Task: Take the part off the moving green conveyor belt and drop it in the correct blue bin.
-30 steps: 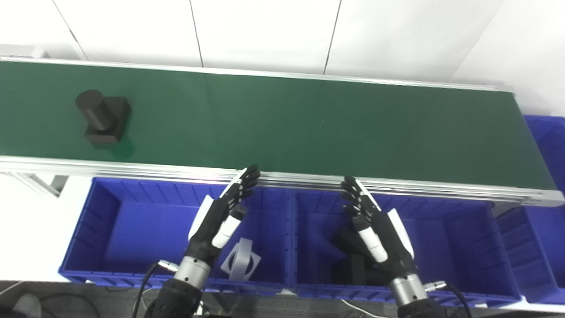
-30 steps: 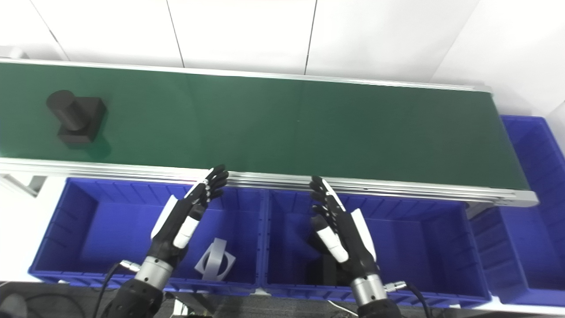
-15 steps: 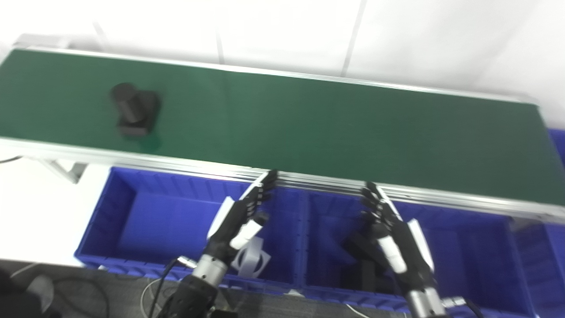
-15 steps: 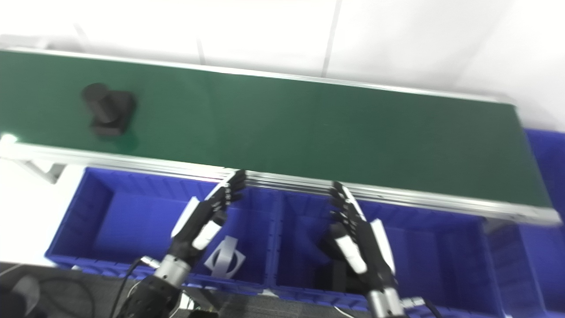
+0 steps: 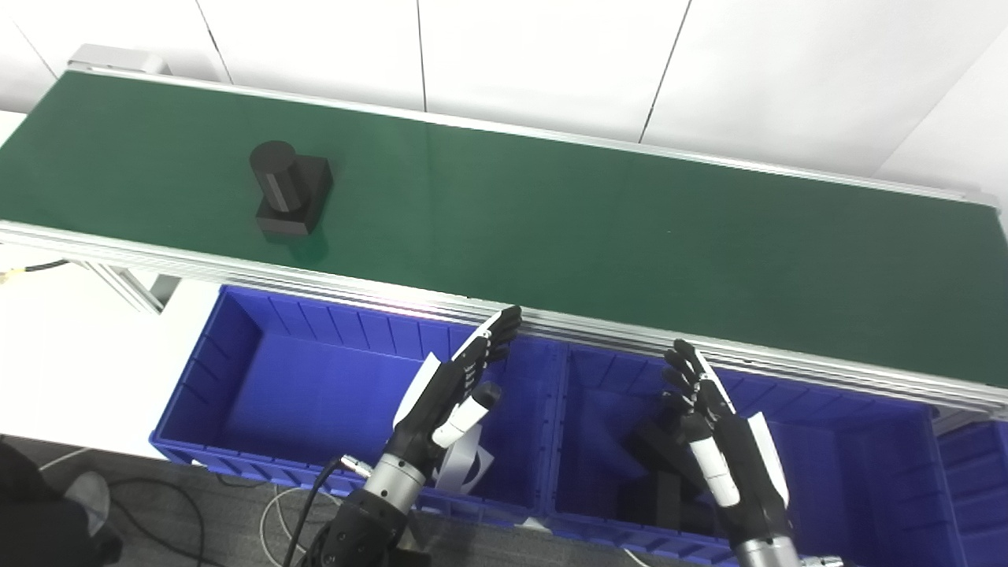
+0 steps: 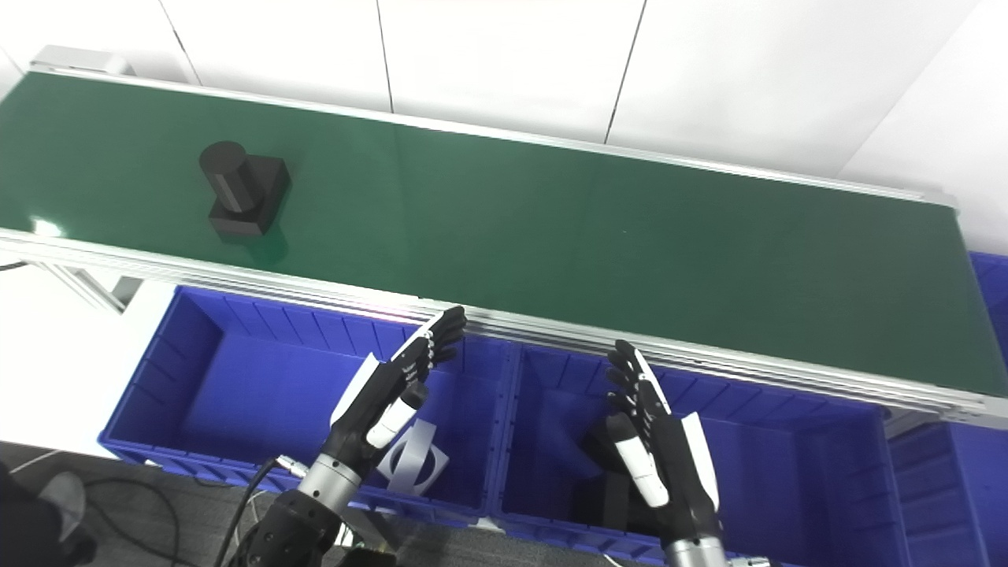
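A black part, a cylinder standing on a square base, rides on the green conveyor belt toward its left end. My left hand hovers open over the left blue bin, fingers stretched toward the belt's near rail. Over the middle blue bin my right hand is open too, holding nothing. Both hands are well to the right of the part and below the belt.
A grey ring-shaped part lies in the left bin, partly behind my left hand. Dark parts lie in the middle bin under my right hand. Another blue bin sits at the far right. Cables trail on the floor.
The camera has swung left, shifting the whole picture rightward. The black part has ridden the belt to the right, closer to my hands. Both hands stay open over their bins.
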Tool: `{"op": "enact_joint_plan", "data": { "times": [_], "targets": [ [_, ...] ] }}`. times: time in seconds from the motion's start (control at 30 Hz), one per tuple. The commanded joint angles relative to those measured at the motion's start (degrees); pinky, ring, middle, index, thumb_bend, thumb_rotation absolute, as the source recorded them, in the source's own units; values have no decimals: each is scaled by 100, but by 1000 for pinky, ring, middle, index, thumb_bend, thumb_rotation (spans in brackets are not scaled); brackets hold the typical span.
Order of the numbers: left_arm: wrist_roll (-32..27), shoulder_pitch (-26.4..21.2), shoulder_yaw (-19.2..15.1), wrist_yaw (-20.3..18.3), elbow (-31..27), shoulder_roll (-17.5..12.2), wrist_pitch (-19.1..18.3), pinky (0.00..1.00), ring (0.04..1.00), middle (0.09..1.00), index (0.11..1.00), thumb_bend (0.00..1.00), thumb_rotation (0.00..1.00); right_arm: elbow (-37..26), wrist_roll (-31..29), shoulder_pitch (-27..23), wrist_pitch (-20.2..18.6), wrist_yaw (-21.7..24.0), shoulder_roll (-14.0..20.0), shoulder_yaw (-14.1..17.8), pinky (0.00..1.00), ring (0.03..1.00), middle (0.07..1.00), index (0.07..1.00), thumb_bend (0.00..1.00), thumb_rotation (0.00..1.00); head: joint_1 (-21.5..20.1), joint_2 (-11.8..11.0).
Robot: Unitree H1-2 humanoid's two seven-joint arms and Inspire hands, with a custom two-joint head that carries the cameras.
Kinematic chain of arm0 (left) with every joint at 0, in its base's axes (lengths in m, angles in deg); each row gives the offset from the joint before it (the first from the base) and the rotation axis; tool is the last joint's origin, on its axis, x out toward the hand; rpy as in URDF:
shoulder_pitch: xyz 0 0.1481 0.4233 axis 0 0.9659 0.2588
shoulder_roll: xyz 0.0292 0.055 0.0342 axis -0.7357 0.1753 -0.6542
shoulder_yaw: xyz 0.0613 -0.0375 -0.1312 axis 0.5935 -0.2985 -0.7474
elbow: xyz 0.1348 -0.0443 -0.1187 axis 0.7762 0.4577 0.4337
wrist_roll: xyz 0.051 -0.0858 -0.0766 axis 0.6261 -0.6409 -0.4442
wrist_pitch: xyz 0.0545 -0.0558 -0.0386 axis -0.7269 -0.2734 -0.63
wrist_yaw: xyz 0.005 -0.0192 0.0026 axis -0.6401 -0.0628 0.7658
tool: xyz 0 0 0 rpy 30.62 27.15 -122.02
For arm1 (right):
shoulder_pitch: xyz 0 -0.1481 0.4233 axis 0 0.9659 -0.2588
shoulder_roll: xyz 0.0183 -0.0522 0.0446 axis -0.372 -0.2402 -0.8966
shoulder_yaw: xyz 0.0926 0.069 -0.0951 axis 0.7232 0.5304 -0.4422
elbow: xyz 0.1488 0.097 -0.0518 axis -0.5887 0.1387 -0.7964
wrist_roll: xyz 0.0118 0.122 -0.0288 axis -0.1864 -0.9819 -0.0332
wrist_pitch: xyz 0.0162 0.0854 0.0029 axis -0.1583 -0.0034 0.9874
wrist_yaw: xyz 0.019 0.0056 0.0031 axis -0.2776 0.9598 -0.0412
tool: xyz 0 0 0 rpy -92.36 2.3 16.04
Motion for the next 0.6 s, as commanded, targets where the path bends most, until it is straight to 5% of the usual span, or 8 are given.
{"op": "enact_joint_plan", "data": {
  "times": [0.0, 0.4, 0.57],
  "targets": [
    [28, -34, 48, 55, -11, 83, 273, 910, 932, 940, 934, 786, 943, -91, -62, 5, 436, -38, 10, 44, 832, 906, 924, 957, 652, 982, 18, -33],
    [164, -120, 91, 252, 543, 137, 589, 915, 933, 929, 923, 847, 928, 351, -137, -12, 974, -87, -21, 147, 839, 899, 920, 959, 604, 954, 262, -764],
    [180, -185, 157, 381, 720, 183, 599, 926, 939, 920, 908, 855, 881, 580, -188, -45, 1325, -163, -75, 266, 824, 889, 911, 954, 671, 933, 489, -1134]
  ]
}}
